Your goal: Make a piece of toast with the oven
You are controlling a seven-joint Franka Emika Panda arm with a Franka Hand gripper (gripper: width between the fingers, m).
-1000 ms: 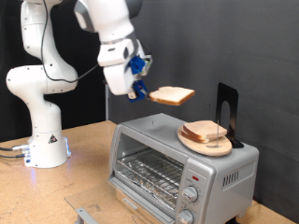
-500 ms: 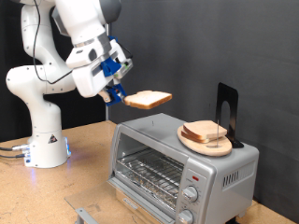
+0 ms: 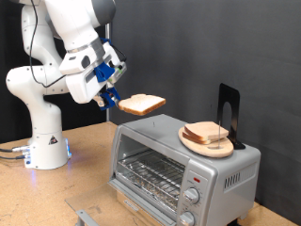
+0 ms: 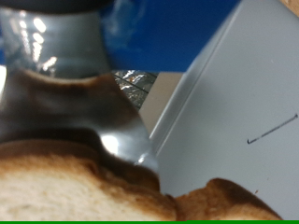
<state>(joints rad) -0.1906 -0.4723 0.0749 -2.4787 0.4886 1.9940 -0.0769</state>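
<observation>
**Piece of toast held in the air, beside the oven's top corner**

The piece of toast is gripped at one edge by the gripper and is held roughly level, tilted slightly, above the wooden table. It is carried clear of everything, near the upper corner of the oven on the exterior view's left, higher than the oven roof. The fingers are closed partway on the slice's crust; blue parts are seen at the hand.

In the wrist view the slice is seen close up, pale crumb with brown crust, pressed against a dark shiny finger. The oven's silver roof is seen beyond.

The oven is set on the table at the exterior view's right. Its door is open, the wire rack is exposed. Two round knobs and a small red light are placed on the front panel.

On the oven roof a round wooden plate is set, with other bread slices stacked on it. A black stand is seen just behind the plate. The arm's white base is mounted at the exterior view's left.
</observation>
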